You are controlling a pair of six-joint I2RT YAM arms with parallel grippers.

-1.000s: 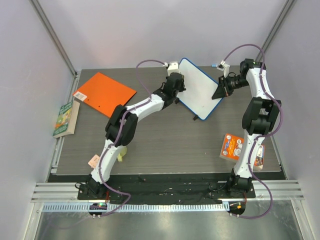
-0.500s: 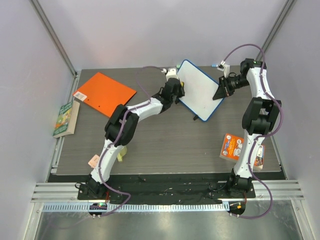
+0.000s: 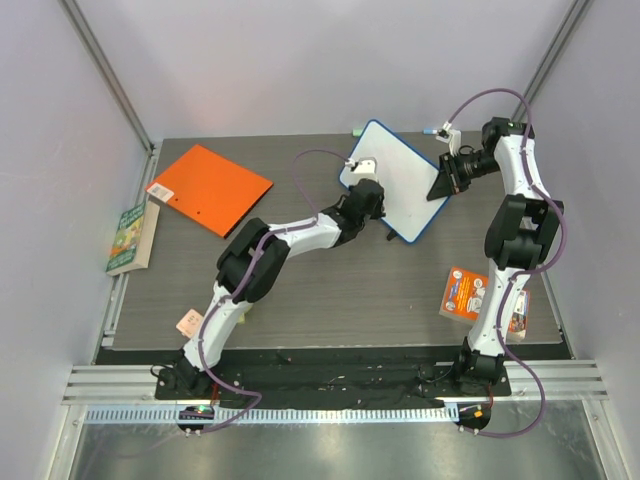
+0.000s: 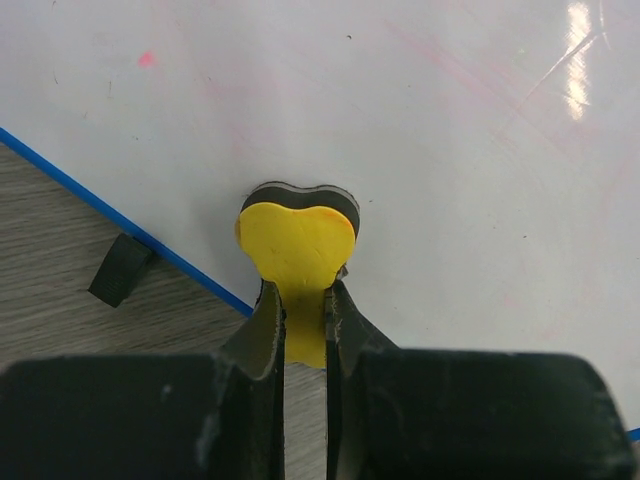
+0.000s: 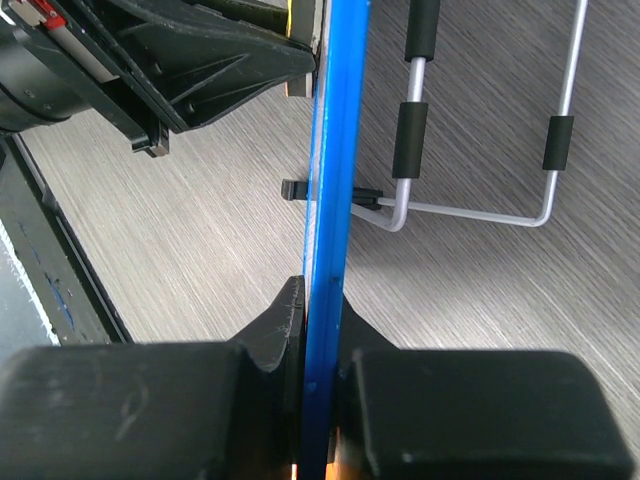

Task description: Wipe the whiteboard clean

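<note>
The whiteboard (image 3: pixel 405 178), white with a blue rim, stands tilted at the back right of the table. My right gripper (image 3: pixel 445 178) is shut on its right rim; in the right wrist view the blue rim (image 5: pixel 335 150) runs edge-on between my right gripper's (image 5: pixel 320 310) jaws. My left gripper (image 3: pixel 375 203) is shut on a yellow eraser (image 4: pixel 297 245) with a dark felt face, pressed on the white surface (image 4: pixel 450 150) just above the lower blue rim. Faint pink smears and a small red dot (image 4: pixel 146 60) show on the board. A black clip (image 4: pixel 120 270) sits under the rim.
An orange folder (image 3: pixel 210 187) lies at the back left, a green book (image 3: pixel 130 238) at the left edge. An orange packet (image 3: pixel 467 293) lies by the right arm. A wire stand (image 5: pixel 480 210) sits behind the board. Walls close the table on three sides.
My left gripper has slid with the eraser from the board's upper left edge down and right to its lower left part. The right gripper and the board have stayed still.
</note>
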